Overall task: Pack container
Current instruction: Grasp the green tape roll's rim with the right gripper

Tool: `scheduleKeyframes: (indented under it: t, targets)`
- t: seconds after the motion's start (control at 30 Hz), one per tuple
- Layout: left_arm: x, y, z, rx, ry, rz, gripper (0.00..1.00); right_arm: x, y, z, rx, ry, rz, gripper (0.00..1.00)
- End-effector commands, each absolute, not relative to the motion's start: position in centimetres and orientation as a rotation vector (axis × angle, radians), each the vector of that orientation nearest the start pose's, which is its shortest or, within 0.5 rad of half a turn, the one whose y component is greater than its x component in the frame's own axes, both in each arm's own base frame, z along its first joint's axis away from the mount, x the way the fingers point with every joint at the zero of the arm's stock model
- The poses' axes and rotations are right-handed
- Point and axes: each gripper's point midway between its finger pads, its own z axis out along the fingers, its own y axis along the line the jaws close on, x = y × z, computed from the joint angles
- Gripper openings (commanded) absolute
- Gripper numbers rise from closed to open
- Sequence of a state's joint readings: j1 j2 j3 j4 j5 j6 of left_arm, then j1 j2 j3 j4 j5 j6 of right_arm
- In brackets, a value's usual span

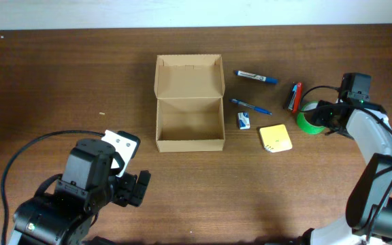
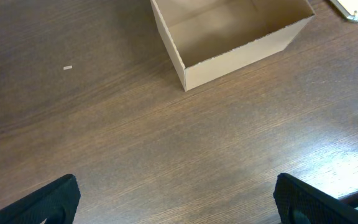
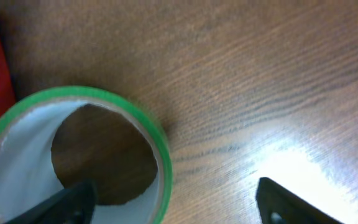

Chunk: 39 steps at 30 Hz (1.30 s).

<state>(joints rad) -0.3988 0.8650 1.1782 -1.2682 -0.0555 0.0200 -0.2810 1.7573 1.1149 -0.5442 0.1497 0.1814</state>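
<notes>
- container (image 1: 189, 102): mid-table, lid flap open toward far side.
- L gripper (image 2: 178, 202): jaws released, spread wide over bare wood, near side of container, apart from it.
- R gripper (image 3: 173, 206): jaws released, straddling wall of green tape roll (image 3: 73, 155); one finger inside ring, other outside.
- yellow sticky pad (image 1: 275, 137): between container and roll.

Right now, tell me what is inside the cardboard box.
Nothing: from overhead the container shows only its bare cardboard floor, lid flap folded back. In the left wrist view its near wall hides part of the floor.
</notes>
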Motion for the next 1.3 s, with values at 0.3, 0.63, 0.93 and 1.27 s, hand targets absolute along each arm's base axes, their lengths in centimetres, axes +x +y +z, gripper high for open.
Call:
scheduleKeyframes:
  t: [0.3, 0.63, 0.93, 1.27]
  targets:
    - [19.4, -7.2, 25.3, 0.522, 2.451, -0.087, 1.0, 37.8, -14.1, 4.9, 0.684, 2.643, -0.259, 0.75]
    - [19.4, -7.2, 25.3, 0.522, 2.451, -0.087, 1.0, 37.4, -13.9, 4.4, 0.685, 2.654, -0.26, 0.73]
    - [19.4, -7.2, 25.3, 0.521, 2.451, -0.087, 1.0, 37.2, -13.9, 3.2, 0.69, 2.684, -0.26, 0.7]
    - [19.4, -7.2, 25.3, 0.522, 2.45, -0.087, 1.0, 37.0, -13.7, 2.4, 0.695, 2.706, -0.256, 0.41]
